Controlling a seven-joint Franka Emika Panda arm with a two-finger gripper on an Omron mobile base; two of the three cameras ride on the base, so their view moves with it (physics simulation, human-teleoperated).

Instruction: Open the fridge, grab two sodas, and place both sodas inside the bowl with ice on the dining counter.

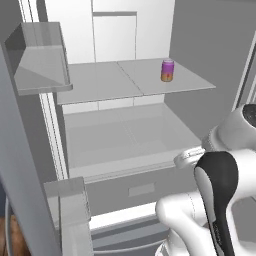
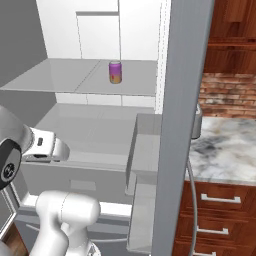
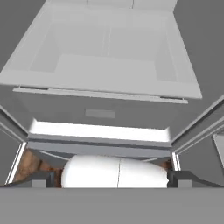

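- Fridge [image 1: 125, 145], tall and grey with a white interior and grey shelves, stands with both doors swung open in front of my base; the right door's edge fills the middle of the right base view.
- One soda can [image 1: 167, 70], small cylinder, purple-magenta top with orange-tan base, stands upright on the upper grey shelf [image 1: 100, 82], toward the shelf's right edge and nearer its front than its back, nothing touching it. I see no red can on the shelves in view.
- Step in hand as I judge it: reach for that can. The hand sits low in front of the lower compartment, so I'd lift it clear of the shelf's front edge first, then go in level and approach the can from the front.
- I'd centre the fingers on the can's mid-height and keep them off the shelf, so the can doesn't tip toward the back wall.
- Gripper [image 3: 113, 177]: fingers spread as wide as they go, holding nothing, touching nothing. In the hand view it looks along the lower compartment, not at the can.
- Marble counter [image 2: 225, 145] with wooden drawers shows past the right door; bowl out of frame.
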